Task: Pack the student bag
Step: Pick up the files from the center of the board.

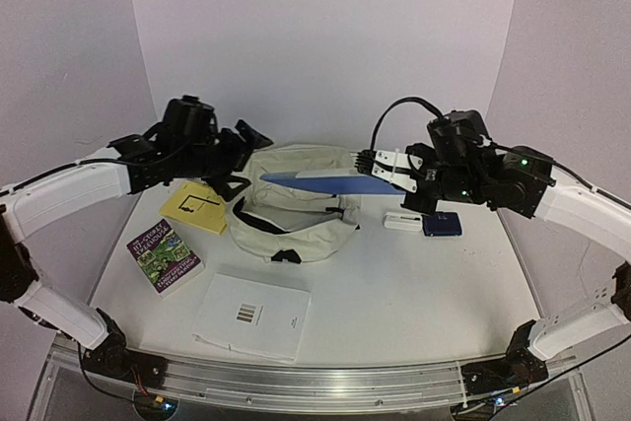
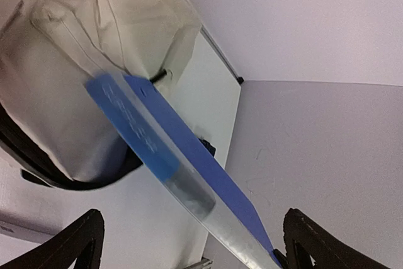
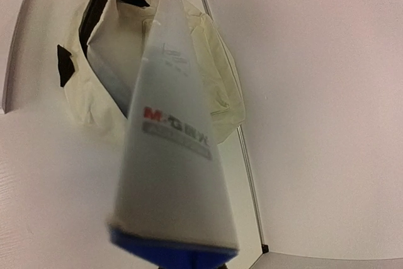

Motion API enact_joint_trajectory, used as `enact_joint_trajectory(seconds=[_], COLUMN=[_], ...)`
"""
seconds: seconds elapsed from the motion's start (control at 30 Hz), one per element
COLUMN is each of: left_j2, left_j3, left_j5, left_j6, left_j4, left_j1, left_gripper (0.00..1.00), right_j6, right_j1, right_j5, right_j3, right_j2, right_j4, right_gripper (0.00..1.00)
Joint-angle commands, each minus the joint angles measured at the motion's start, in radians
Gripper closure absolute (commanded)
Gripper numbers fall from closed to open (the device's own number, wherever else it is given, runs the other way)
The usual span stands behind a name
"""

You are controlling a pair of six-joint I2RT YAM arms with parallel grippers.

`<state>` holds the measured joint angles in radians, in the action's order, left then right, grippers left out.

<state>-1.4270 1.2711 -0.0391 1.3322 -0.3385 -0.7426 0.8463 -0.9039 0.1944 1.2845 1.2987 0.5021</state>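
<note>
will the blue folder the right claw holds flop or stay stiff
Probably fairly stiff: the blue folder juts out level from the right claw without drooping. Likely light, being thin. Its glossy plastic may slip.

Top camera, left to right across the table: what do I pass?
Purple-green book → yellow pad → white booklet → student bag → small white box → dark blue case. The blue folder held by the right tool overlaps the bag, so it is left out.
</note>
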Motion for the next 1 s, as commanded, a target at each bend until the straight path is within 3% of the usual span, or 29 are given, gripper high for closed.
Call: enact_joint_trajectory(seconds=[0.0, 0.27, 0.43, 0.73, 0.97], left_j2=[0.187, 0.164, 0.085, 0.030, -0.036], left_j3=[-0.162, -0.171, -0.270, -0.368, -0.453], left_j5=[-0.180, -0.461, -0.694, -0.871, -0.945], left_j6=[-0.228, -0.235, -0.101, 0.070, 0.244], left_j4=[0.121, 0.047, 0.339, 0.668, 1.000], left_j1=[0.161, 0.319, 0.330, 0.328, 0.328], left_gripper=[0.00, 0.00, 0.00, 0.02, 0.18], right_j6=[-0.003, -0.013, -0.024, -0.001, -0.003], right_j1=[-0.002, -0.002, -0.003, -0.002, -0.002], right_j5=[-0.033, -0.196, -0.289, -0.305, -0.303], right_j3=[0.022, 0.144, 0.201, 0.206, 0.239], right_j2=[-0.094, -0.106, -0.104, -0.104, -0.094], right_j4=[-0.040, 0.082, 0.145, 0.155, 0.154], right_gripper=[1.00, 1.00, 1.00, 1.00, 1.00])
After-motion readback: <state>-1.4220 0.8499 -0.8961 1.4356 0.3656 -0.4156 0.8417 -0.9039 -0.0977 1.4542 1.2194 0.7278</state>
